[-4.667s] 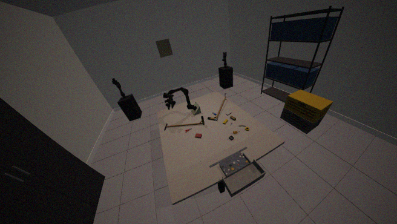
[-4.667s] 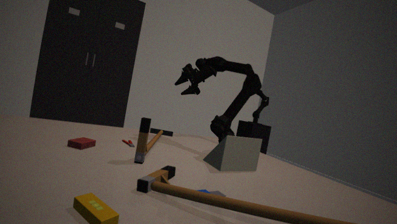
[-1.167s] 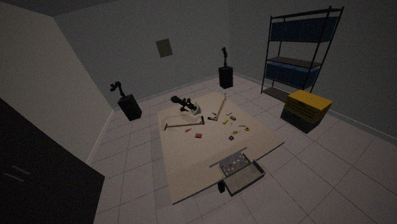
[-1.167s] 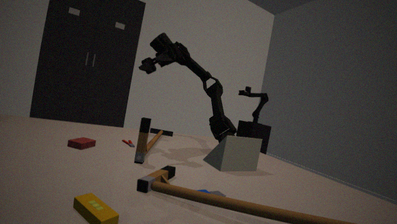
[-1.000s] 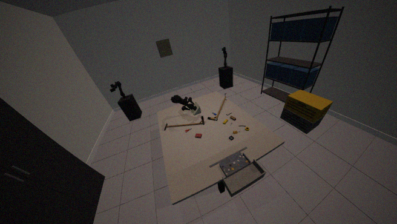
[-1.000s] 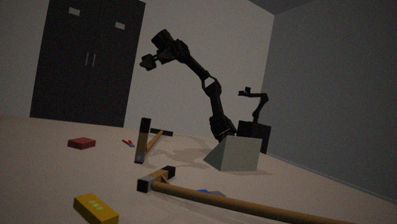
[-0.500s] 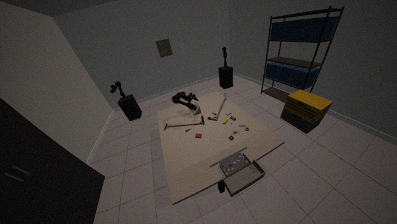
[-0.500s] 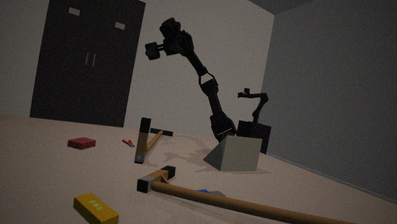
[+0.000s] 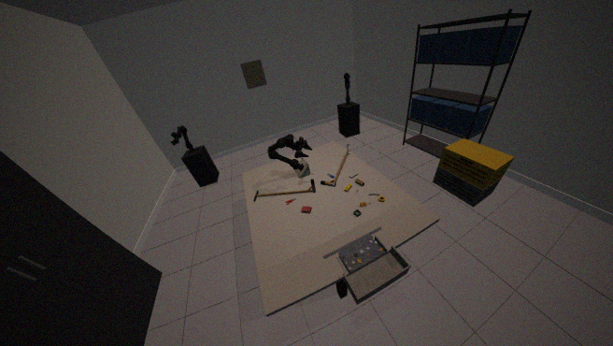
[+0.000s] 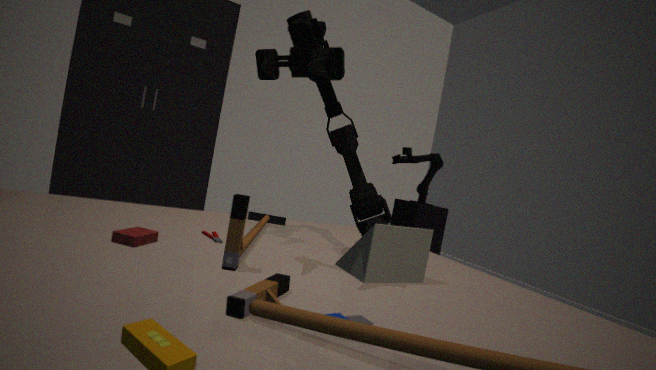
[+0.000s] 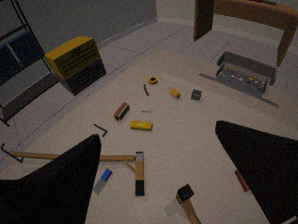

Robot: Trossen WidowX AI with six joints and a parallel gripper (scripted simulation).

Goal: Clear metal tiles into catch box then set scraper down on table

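Observation:
My gripper (image 9: 309, 152) (image 10: 301, 63) (image 11: 160, 133) is open and empty, high above the table. One long wooden-handled tool (image 9: 285, 192) (image 10: 256, 232) (image 11: 189, 209) lies on the left, with a dark crossbar at its far end. Another long wooden-handled tool (image 9: 342, 165) (image 10: 380, 334) (image 11: 75, 157) lies on the right, with a thin hooked end. Which one is the scraper is unclear. The steel plate (image 9: 374, 255) (image 11: 245, 87) is at the table's far edge, carrying several small tiles (image 9: 359, 261) (image 11: 250, 79). The catch box (image 9: 378, 276) (image 11: 247, 62) adjoins it beyond.
A grey strip (image 9: 352, 243) (image 11: 210, 79) runs along the plate's near side. A red block (image 9: 306, 209) (image 10: 135, 236), a yellow block (image 9: 348, 188) (image 10: 160, 345) (image 11: 141, 125) and other small items lie between. A pale wedge (image 9: 304, 169) (image 10: 400, 255) stands by the arm's base.

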